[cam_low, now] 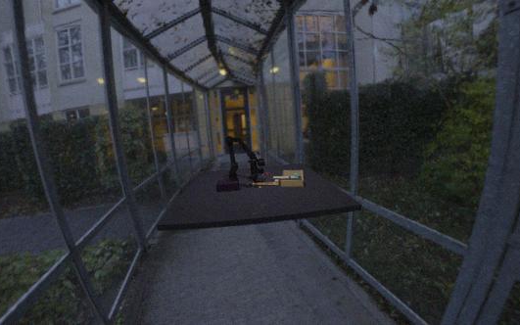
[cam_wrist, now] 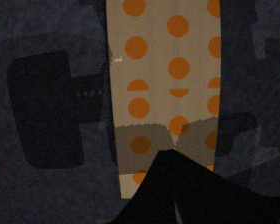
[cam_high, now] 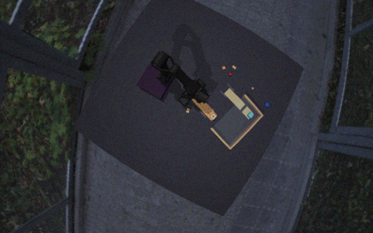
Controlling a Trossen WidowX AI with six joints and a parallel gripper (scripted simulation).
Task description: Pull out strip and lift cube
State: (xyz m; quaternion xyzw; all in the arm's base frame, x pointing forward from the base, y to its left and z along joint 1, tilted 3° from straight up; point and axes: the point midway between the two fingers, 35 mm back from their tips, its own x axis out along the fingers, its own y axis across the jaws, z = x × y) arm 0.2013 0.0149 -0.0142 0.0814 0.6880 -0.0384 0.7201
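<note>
Seen from the wrist, the dotted strip (cam_high: 204,108) (cam_low: 265,184) (cam_wrist: 156,65) underlies the end effector (cam_high: 192,100) (cam_low: 254,181) (cam_wrist: 165,157).

From the tray (cam_high: 246,132), I saw my dotted strip (cam_high: 204,108) on the side toward my arm's base; a blue ball (cam_high: 267,104) sat beyond its far corner, apart.
</note>
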